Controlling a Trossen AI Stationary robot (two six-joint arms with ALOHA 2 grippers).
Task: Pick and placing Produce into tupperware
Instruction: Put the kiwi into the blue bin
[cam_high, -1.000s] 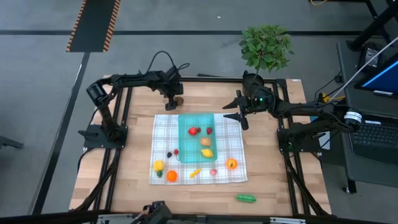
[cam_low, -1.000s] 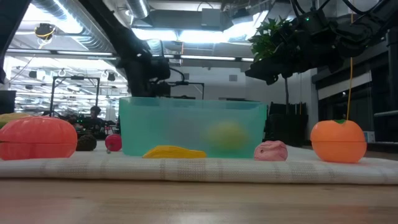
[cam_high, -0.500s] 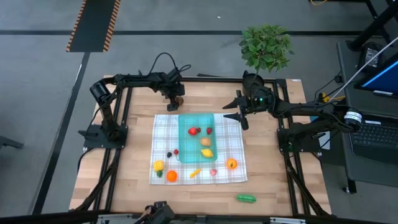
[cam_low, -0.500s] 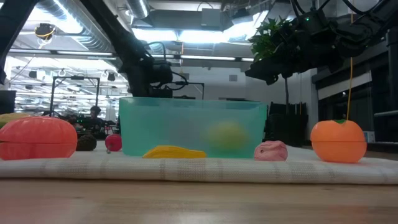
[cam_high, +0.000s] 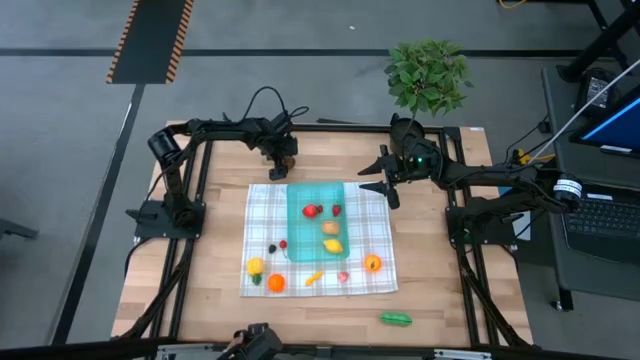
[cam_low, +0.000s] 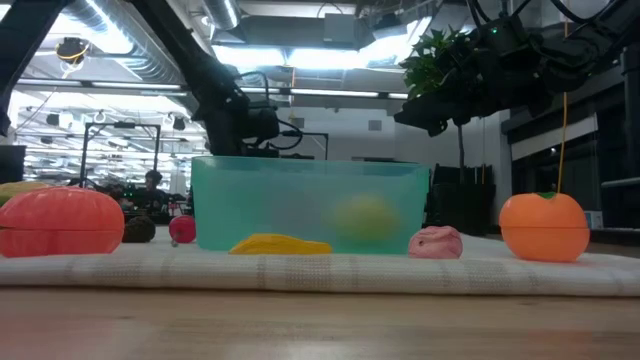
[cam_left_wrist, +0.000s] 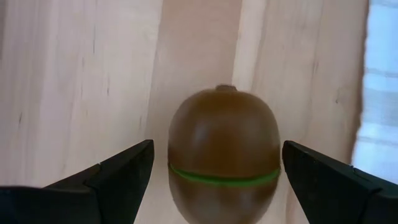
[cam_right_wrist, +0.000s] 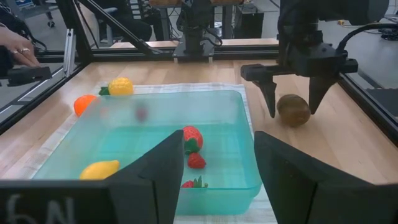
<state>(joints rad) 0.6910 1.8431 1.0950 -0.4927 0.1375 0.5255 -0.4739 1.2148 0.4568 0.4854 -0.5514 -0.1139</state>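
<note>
Kiwi (cam_left_wrist: 224, 155) sits on bare wood between the spread left gripper (cam_left_wrist: 214, 180), arm shifted slightly right since before.

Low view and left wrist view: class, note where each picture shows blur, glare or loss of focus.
Low view: ceiling lights glare bright, the bare table edge in the foreground is soft, and the produce inside the tupperware shows only as a hazy yellow blob through its wall. Left wrist view: the brown kiwi carries soft highlights; the checked cloth is washed out.
</note>
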